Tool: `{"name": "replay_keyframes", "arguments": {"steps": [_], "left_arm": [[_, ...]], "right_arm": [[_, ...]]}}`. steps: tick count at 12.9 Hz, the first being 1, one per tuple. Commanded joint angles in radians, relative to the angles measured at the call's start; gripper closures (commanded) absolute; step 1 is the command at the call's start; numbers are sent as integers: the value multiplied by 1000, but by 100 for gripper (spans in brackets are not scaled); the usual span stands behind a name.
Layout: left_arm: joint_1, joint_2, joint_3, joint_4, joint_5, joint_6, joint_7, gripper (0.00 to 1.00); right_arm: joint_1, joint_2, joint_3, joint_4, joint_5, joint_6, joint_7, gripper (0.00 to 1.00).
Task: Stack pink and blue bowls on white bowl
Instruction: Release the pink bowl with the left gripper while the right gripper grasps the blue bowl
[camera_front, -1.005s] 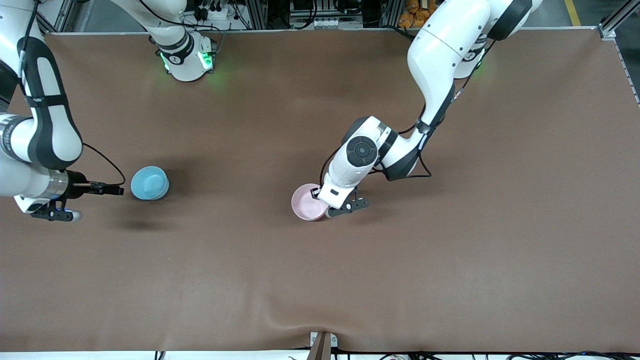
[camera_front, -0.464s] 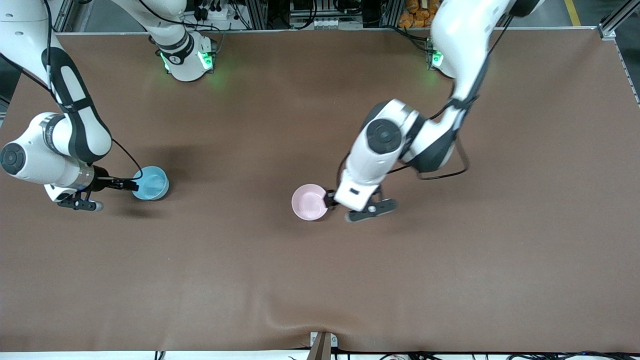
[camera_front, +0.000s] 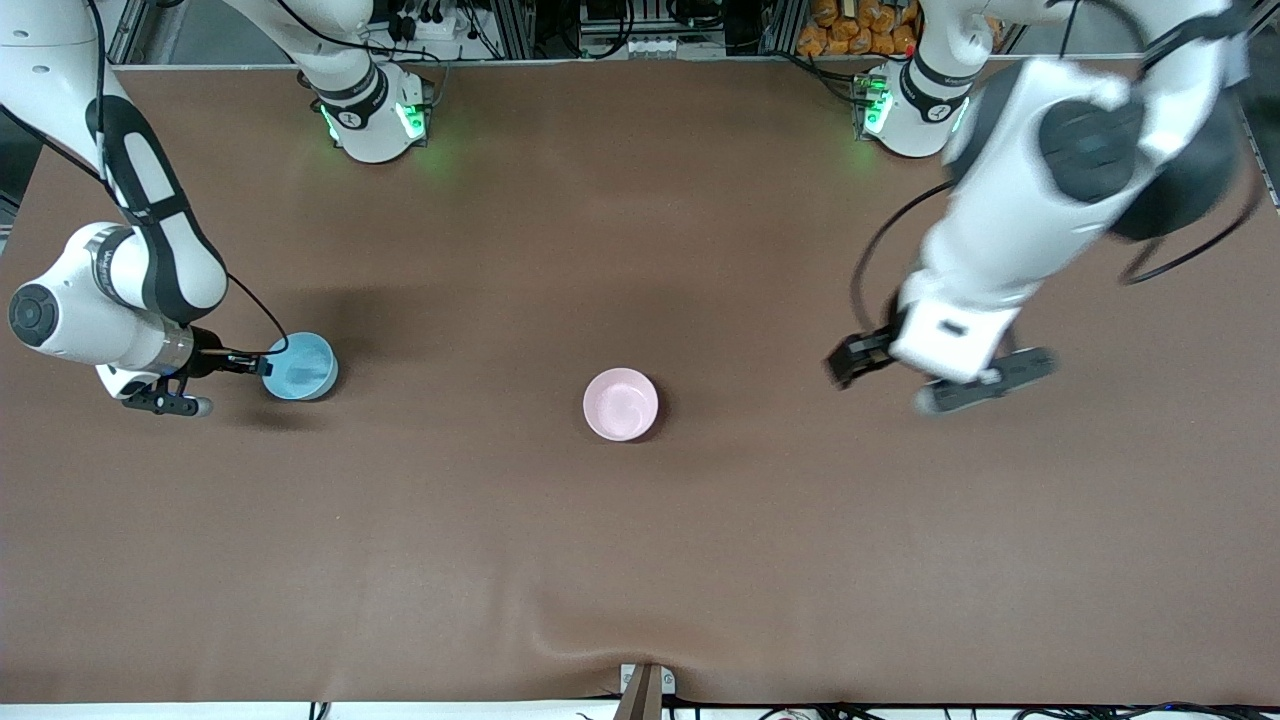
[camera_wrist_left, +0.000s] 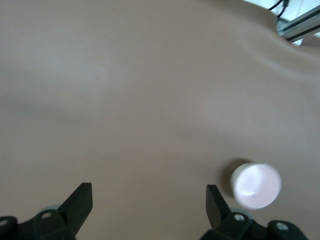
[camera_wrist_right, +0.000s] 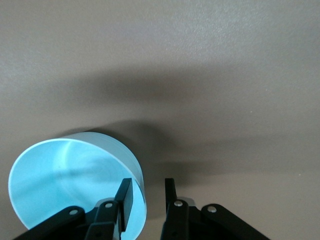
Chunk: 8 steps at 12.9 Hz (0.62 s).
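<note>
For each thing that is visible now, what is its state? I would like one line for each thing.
pink bowl: upright in the white bowl, free, nothing inside.
blue bowl: upright on the table, its rim between the right gripper's fingers.
left gripper: open, holding nothing, in the air toward the left arm's end of the table.
right gripper: fingers astride the blue bowl's wall, one inside, one outside.

A brown mat (camera_front: 640, 560) covers the table; aluminium framing (camera_front: 1228, 40) edges its corner.
</note>
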Motion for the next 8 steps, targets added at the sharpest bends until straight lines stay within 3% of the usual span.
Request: {"name": "replay_keyframes", "arguments": {"steps": [1, 2, 5, 8], "left_arm": [[80, -104, -12, -44, 16, -98, 151, 0], [109, -127, -12, -44, 16, -125, 189, 0], [189, -188, -10, -49, 16, -175, 306, 0], [237, -216, -10, -51, 16, -211, 377, 0]], "right_arm": [[-14, -18, 9, -36, 14, 30, -30, 87], [-11, -20, 9, -36, 14, 23, -30, 100], [3, -30, 19, 10, 18, -81, -18, 100], [31, -75, 42, 136, 153, -351, 5, 100]]}}
